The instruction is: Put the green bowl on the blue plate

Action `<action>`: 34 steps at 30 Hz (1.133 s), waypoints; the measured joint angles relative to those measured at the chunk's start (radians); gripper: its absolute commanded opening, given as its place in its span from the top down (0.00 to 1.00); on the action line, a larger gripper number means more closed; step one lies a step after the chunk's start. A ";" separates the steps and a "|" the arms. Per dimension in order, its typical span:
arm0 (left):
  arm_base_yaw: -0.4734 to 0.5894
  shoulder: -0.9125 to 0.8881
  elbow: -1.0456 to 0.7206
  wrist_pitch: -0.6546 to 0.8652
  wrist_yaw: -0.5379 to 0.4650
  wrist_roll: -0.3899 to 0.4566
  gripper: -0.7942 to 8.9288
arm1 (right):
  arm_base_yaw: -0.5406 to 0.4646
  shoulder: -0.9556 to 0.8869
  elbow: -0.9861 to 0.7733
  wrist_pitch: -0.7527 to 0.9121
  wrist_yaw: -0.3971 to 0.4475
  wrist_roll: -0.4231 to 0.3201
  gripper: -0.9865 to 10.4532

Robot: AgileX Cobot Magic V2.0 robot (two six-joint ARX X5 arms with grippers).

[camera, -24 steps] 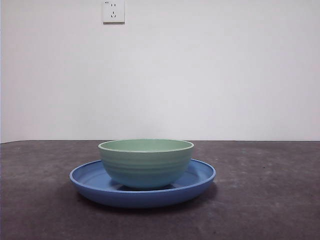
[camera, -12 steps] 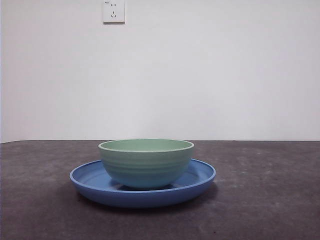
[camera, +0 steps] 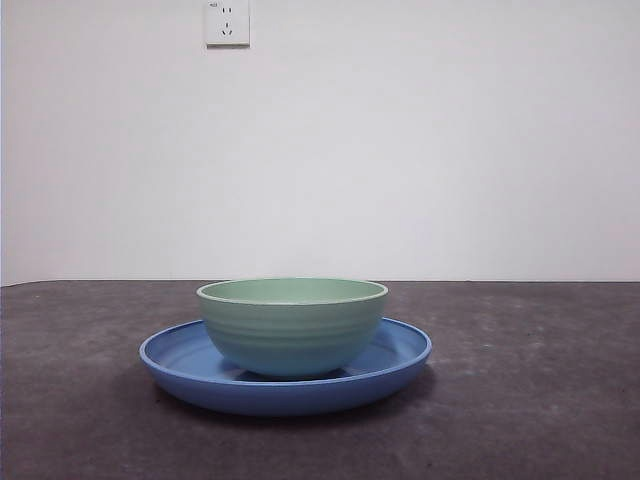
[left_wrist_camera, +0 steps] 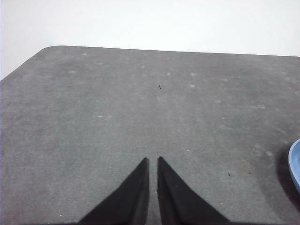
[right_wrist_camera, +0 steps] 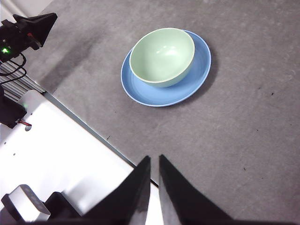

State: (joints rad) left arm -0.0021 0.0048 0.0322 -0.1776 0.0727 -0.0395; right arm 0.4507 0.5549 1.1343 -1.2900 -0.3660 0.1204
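Resting upright on the blue plate [camera: 180,362], the green bowl [camera: 291,325] lies well apart from both pressed-together jaws.

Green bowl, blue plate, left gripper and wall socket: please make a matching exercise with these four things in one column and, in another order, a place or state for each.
Things:
1. green bowl
2. blue plate
3. left gripper
4. wall socket

Places or states:
A. over bare grey table, jaws shut
B. high on the white wall
C. standing upright in a wider dish
D. flat on the table, carrying something

Pairs: 1-C, 2-D, 3-A, 4-B
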 measured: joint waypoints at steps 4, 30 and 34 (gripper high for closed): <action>0.000 0.000 0.000 0.000 0.000 0.000 0.89 | -0.020 0.000 0.000 0.000 -0.001 0.000 0.89; 0.000 0.000 0.000 0.000 0.000 0.000 0.89 | -0.563 -0.459 -1.005 1.167 0.222 -0.124 0.89; 0.000 0.000 0.000 0.000 0.000 0.000 0.89 | -0.563 -0.506 -1.075 1.167 0.280 -0.124 0.89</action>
State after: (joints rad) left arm -0.0021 0.0048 0.0322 -0.1776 0.0727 -0.0395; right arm -0.1120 0.0490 0.0597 -0.1226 -0.0856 -0.0036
